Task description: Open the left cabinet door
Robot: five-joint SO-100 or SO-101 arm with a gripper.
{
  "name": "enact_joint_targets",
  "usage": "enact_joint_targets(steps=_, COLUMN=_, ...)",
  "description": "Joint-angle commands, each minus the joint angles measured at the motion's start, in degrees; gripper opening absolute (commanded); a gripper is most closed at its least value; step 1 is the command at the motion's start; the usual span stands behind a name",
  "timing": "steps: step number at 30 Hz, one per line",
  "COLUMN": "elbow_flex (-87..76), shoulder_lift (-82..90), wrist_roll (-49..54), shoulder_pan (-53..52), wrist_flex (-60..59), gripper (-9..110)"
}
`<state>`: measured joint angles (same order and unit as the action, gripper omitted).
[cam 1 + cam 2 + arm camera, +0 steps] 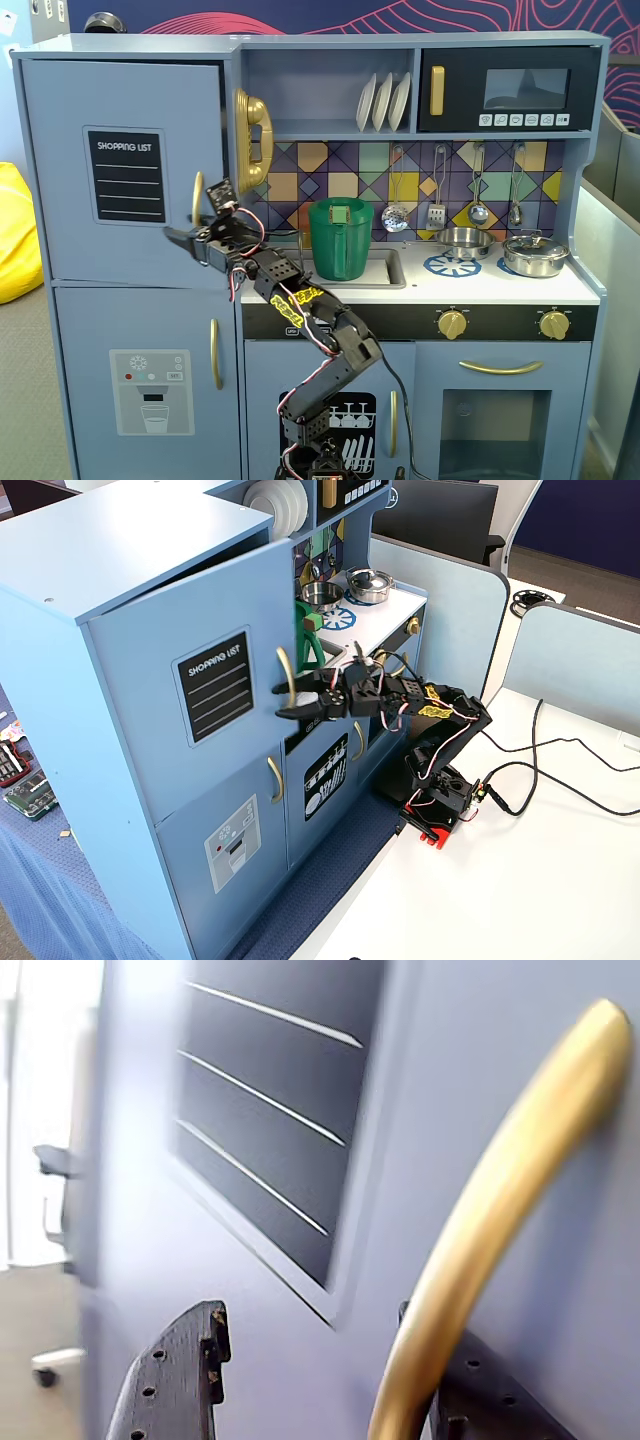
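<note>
The left cabinet door [60, 150] is blue-grey with a black "SHOPPING LIST" chalkboard [124, 175] and a curved gold handle [197, 195]. It stands slightly ajar on its handle side in a fixed view [150, 650]. My gripper [185, 235] is open, its jaws straddling the lower part of the handle [287, 675]. In the wrist view the handle [480, 1250] runs just in front of one finger [490, 1385], and the other finger [185, 1370] is apart from it against the door face [560, 1290]. My gripper [320, 1360] grips nothing.
Below is the door with a water-dispenser graphic [150, 390]. A gold toy phone [252, 140] hangs right of the handle. A green pitcher [340, 238] sits in the sink. The arm base [435, 810] stands on the white table with cables [540, 770] trailing right.
</note>
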<state>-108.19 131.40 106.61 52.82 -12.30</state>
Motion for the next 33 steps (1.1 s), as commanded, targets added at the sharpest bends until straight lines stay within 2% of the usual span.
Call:
enact_joint_targets(steps=1, elbow_flex=-0.62, shoulder_lift=5.19, wrist_roll=2.99, shoulder_pan=6.94, wrist_flex=-0.62, gripper=13)
enact_joint_targets(steps=9, elbow_flex=-9.14, shoulder_lift=15.29, wrist_roll=3.78, shoulder_pan=10.20, wrist_flex=-2.90, gripper=13)
enact_joint_targets(steps=22, elbow_flex=-21.09, shoulder_lift=37.71, wrist_roll=-7.29, shoulder_pan=-4.39, wrist_flex=-21.62, gripper=13)
enact_joint_targets(steps=29, elbow_flex=-21.27, shoulder_lift=37.09, wrist_roll=-13.10, shoulder_pan=-12.83, wrist_flex=-23.64, gripper=12)
enact_joint_targets(steps=33, elbow_flex=-21.09, shoulder_lift=30.59, wrist_roll=-13.10, shoulder_pan=-15.73, wrist_flex=-17.75, gripper=12)
